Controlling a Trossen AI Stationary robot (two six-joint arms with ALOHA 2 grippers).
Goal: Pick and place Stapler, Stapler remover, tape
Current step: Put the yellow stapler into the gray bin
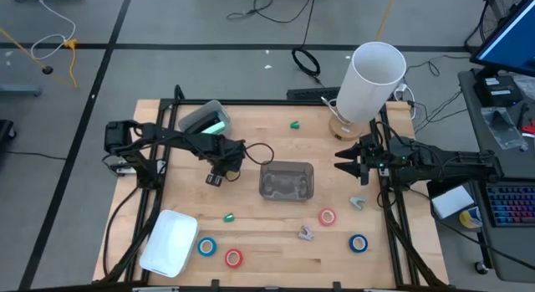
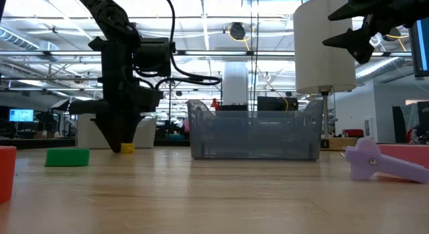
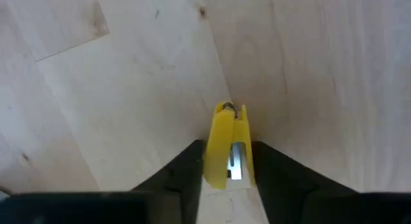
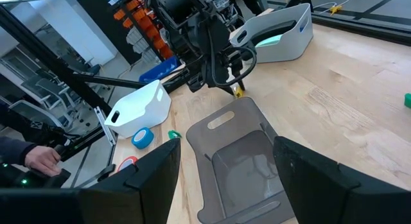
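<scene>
Four ring-shaped tape rolls are counted on the pale wooden table (image 1: 276, 141). Two are blue (image 1: 206, 246) (image 1: 359, 243) and two are red (image 1: 233, 258) (image 1: 327, 217), all lying flat near the front edge. One pair is placed beside a white plastic tray (image 1: 170, 242); the other pair is set towards the right.

One small mint-green plastic tool is seen on the table's right side, between the red roll there and the right hand (image 1: 344, 162). One small lilac plastic tool (image 1: 306, 233) lies between the two right-hand rolls. Two small green pieces are counted, one near the back (image 1: 294, 124) and one near the front (image 1: 229, 217).

One clear plastic bin (image 1: 287, 180) is placed at the middle of the table. One tall white cylinder (image 1: 372, 79) stands at the back right corner, and one grey-white holder with a green glow (image 1: 205, 118) sits at the back left.

The left hand (image 1: 219, 171) is lowered to the table just left of the bin. Its two dark fingers (image 3: 183, 169) are pressed against the sides of one small yellow plastic piece with a metal strip (image 3: 226, 147). In the low view this piece is seen down at the table surface.

The right hand is held above the table to the right of the bin, its fingers spread wide and nothing grasped.
</scene>
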